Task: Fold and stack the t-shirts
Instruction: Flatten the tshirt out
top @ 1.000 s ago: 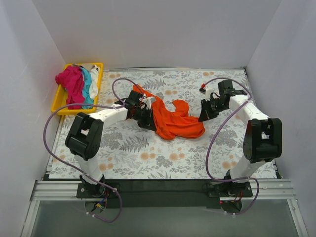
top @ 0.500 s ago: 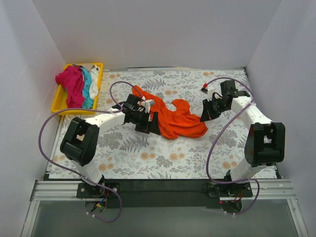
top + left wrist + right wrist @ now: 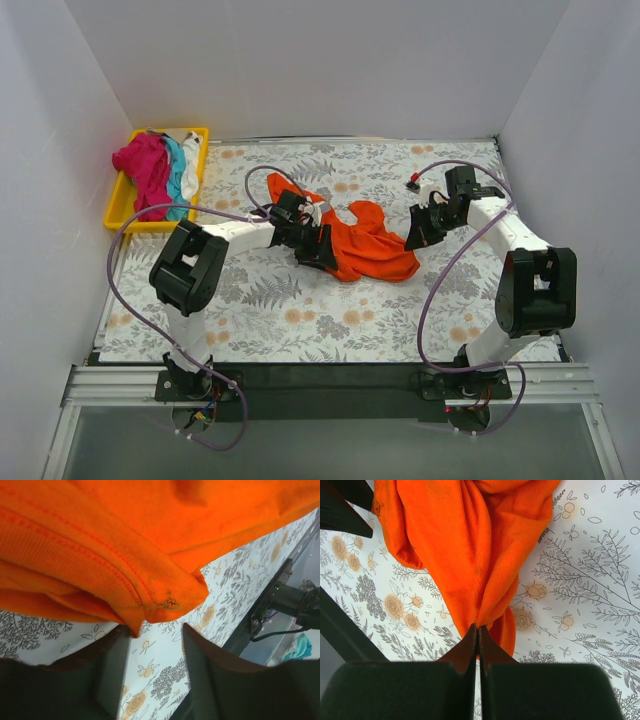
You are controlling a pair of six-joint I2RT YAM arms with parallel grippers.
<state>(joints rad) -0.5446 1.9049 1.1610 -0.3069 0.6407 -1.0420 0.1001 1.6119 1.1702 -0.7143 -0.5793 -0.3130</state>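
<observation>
A vivid orange t-shirt point(image 3: 365, 245) lies crumpled in the middle of the floral mat. My left gripper point(image 3: 318, 250) is at its left edge, jaws open. In the left wrist view point(image 3: 155, 640) the shirt's stitched hem point(image 3: 125, 580) hangs just above the fingertips, with only the mat between them. My right gripper point(image 3: 411, 238) is shut on a bunched fold at the shirt's right end, as the right wrist view point(image 3: 477, 629) shows, with the orange cloth point(image 3: 470, 545) stretching away from it. Magenta point(image 3: 140, 165), teal point(image 3: 176, 178) and white point(image 3: 190, 160) shirts lie heaped in the tray.
The yellow plastic tray point(image 3: 117, 208) sits at the back left corner. The floral mat point(image 3: 300, 310) covers the table. White walls close in the left, back and right sides. Purple cables loop around both arms.
My left gripper has moved right, in against the shirt's left edge, and the left arm has swung round. The shirt lies in much the same place. My right gripper has kept its grip.
</observation>
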